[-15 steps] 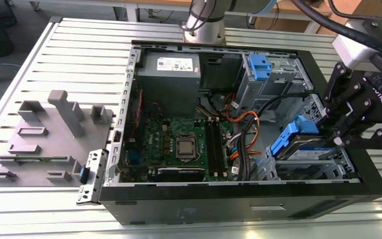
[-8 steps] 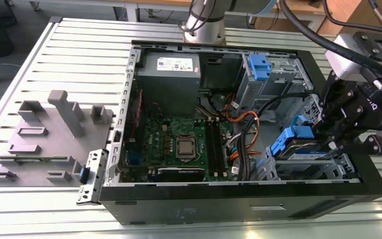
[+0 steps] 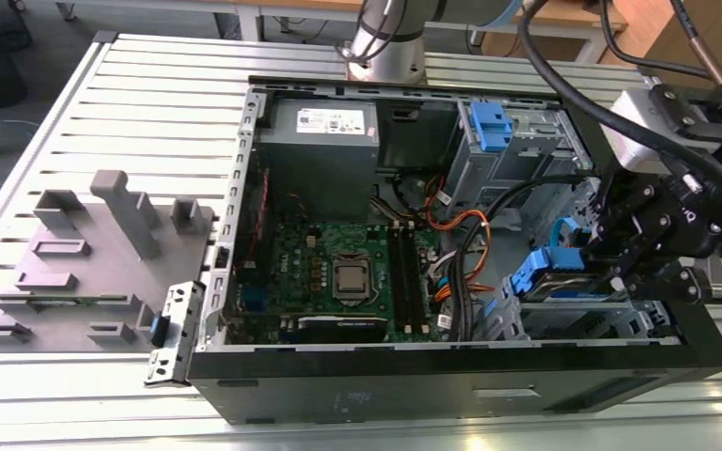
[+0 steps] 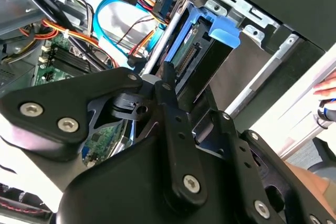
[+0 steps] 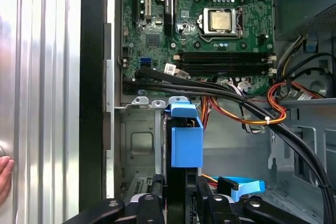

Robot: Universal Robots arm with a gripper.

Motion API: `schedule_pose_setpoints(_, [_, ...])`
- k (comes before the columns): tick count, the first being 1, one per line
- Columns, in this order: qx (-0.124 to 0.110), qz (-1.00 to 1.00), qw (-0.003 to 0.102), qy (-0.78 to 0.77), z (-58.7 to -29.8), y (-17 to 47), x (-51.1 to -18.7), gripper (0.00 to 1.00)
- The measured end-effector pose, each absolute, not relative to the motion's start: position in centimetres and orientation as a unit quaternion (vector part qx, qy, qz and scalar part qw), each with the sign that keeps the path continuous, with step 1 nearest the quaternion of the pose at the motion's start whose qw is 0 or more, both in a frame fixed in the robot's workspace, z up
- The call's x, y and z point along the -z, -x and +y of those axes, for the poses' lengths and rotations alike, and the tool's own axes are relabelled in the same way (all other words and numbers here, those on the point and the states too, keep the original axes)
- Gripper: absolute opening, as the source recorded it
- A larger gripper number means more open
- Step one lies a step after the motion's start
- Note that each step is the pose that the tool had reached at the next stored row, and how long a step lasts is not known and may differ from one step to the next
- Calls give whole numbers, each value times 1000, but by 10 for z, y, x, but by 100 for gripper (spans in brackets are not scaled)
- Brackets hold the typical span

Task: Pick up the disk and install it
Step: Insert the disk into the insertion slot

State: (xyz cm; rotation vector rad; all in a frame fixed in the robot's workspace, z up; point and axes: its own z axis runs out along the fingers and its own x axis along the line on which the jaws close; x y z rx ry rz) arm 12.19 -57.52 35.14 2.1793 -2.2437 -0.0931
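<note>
Position: my claw (image 5: pixel 177 199) sits inside the open computer case (image 3: pixel 462 362), at the drive cage (image 3: pixel 587 324) in the case's front corner, across the case from the power supply (image 3: pixel 323 122).

Grip: the claw is closed on the disk (image 5: pixel 186 145). In the first wrist view one finger lies against each flat face, and the drive's dark body fills the gap between them.

Disk: it is seen edge-on, with its blue end tab toward the motherboard (image 5: pixel 220 24) and its blue rails at the mouth of the cage. How far it has gone into the bay I cannot tell.

Surroundings: a bundle of black and orange cables (image 5: pixel 252 114) runs between the disk's tab and the motherboard, close to the tab — contact cannot be confirmed. A separate blue clip (image 3: pixel 489 127) stands in the case's upper bay, beside the power supply.

Outside the case: a grey fixture (image 3: pixel 98 254) rests on the slatted tabletop (image 3: pixel 148 85), and a person's hand (image 5: pixel 4 177) shows at the tabletop's edge.
</note>
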Motion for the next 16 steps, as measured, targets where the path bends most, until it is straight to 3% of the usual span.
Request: schedule_pose_setpoints(16, [30, -717, 6, -696, -575, -122, -334, 35])
